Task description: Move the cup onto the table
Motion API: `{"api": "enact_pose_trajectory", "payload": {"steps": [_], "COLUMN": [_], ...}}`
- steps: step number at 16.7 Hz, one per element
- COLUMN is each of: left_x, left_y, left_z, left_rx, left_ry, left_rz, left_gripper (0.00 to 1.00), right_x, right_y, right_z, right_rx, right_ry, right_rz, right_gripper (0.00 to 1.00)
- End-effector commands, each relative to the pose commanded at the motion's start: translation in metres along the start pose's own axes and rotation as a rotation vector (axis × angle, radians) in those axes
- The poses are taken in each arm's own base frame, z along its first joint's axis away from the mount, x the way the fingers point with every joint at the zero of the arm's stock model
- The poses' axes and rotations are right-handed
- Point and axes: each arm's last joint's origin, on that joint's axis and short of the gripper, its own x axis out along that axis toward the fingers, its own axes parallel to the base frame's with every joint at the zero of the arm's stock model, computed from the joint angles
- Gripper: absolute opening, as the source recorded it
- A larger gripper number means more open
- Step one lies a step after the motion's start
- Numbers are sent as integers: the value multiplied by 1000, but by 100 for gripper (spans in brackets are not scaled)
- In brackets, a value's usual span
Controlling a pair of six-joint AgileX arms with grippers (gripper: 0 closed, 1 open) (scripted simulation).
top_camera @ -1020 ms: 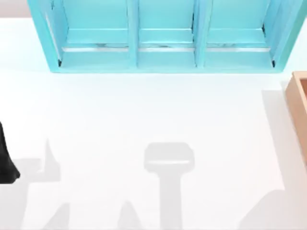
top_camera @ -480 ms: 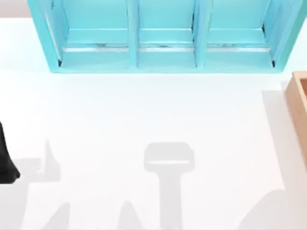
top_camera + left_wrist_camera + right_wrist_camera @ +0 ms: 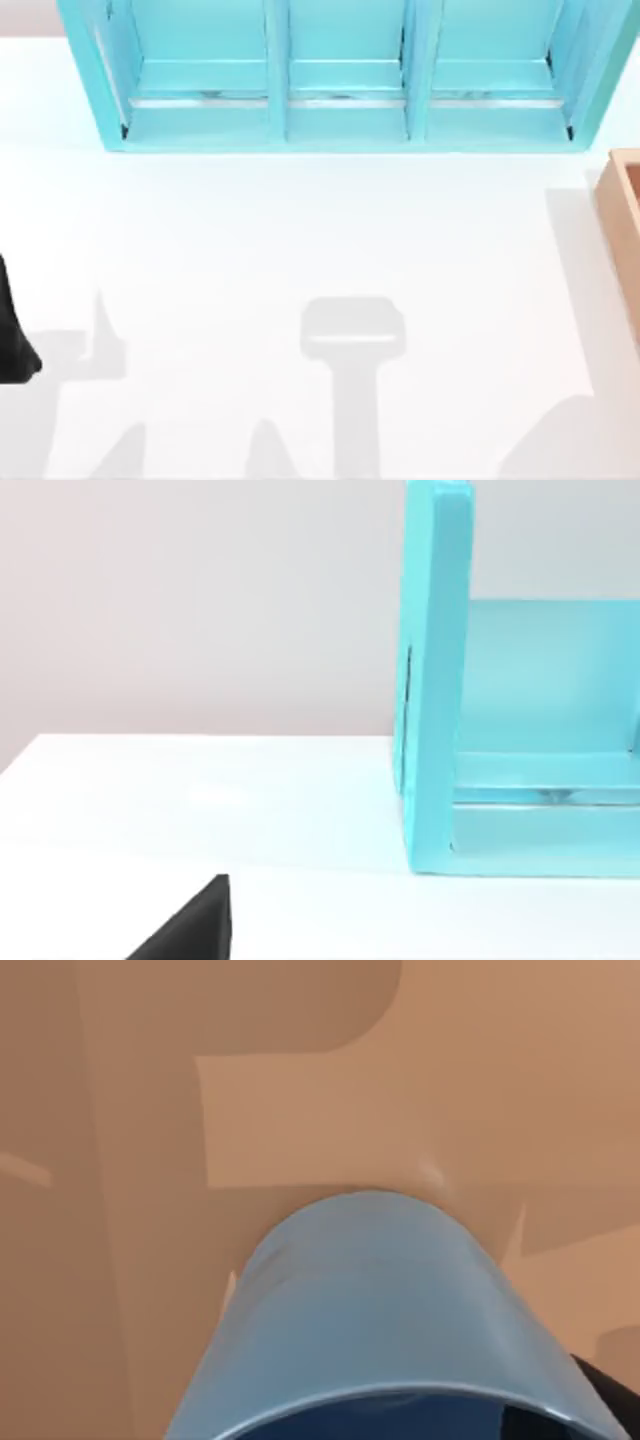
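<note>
The blue cup (image 3: 375, 1310) with its lighter rim sits very close under my right wrist camera, above the tan wooden floor of the box (image 3: 150, 1160). A black part of my right gripper (image 3: 603, 1392) touches or nearly touches the cup's rim. The white table (image 3: 300, 250) spreads below the shelf unit in the top view. My left gripper (image 3: 14, 345) is parked at the table's left edge, and a black wedge of it (image 3: 190, 930) shows in the left wrist view.
A light-blue three-compartment shelf unit (image 3: 340, 75) stands along the back of the table, its end wall (image 3: 435, 680) near the left arm. The tan wooden box (image 3: 625, 215) sits at the right edge. Arm shadows lie across the front of the table.
The shadow at the table's front right corner has stayed practically the same. The left arm has not moved.
</note>
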Motion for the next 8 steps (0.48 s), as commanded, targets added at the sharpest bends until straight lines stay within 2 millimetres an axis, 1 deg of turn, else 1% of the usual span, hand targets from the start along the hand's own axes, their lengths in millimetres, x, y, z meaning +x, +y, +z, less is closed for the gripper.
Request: {"api": "enact_pose_trajectory", "payload": {"steps": [3, 4, 6, 8], "left_x": [0, 0, 0, 0], "left_y": [0, 0, 0, 0], "left_z": [0, 0, 0, 0], "left_rx": [0, 0, 0, 0], "left_ry": [0, 0, 0, 0], "left_rz": [0, 0, 0, 0], "left_gripper": [100, 100, 100, 100], "right_x": [-1, -4, -16, -34], "right_y": [1, 3, 16, 34], "right_z": [0, 1, 6, 10], "right_rx": [0, -1, -5, -6], "right_ry": [-1, 0, 4, 8], "right_rz": [-1, -1, 1, 2], "right_gripper": [0, 0, 0, 0]}}
